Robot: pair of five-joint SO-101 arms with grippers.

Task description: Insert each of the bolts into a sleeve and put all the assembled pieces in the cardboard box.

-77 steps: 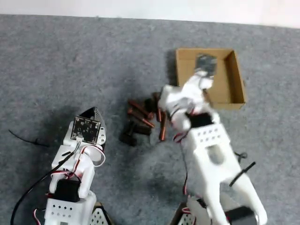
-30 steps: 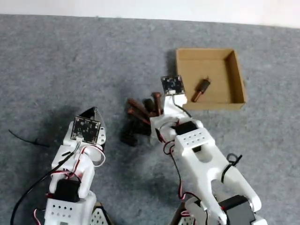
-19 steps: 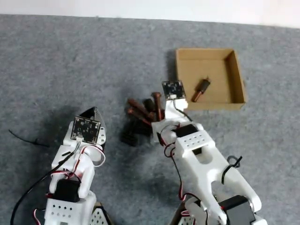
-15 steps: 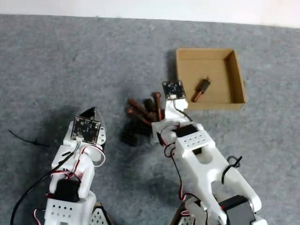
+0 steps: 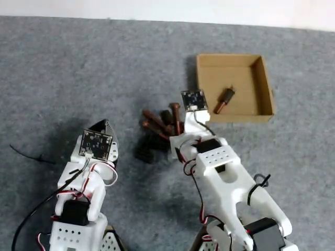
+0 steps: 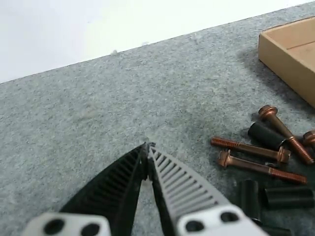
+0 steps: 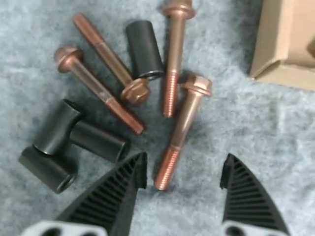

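Several copper bolts (image 7: 174,54) and black sleeves (image 7: 144,48) lie in a loose pile (image 5: 157,133) on the grey felt. My right gripper (image 7: 184,164) hangs open just above the pile, and one bolt (image 7: 183,132) lies pointing into the gap between its fingers. The cardboard box (image 5: 260,78) sits beyond the pile, with one assembled bolt and sleeve (image 5: 224,100) inside. My left gripper (image 6: 146,147) is shut and empty, held well above bare felt to the left of the pile (image 6: 256,157). In the high view the left gripper (image 5: 106,124) points away from the front edge.
A thin black cable tie (image 5: 29,154) lies on the felt at the far left. The right arm (image 5: 217,157) stretches from the front edge toward the pile. The box's near corner (image 7: 285,44) stands close beside the bolts. A white wall (image 6: 98,24) borders the felt at the back.
The right arm drew back from over the box to the pile, leaving the assembled piece in the box. Over the last second it barely shifted. The left arm stayed still.
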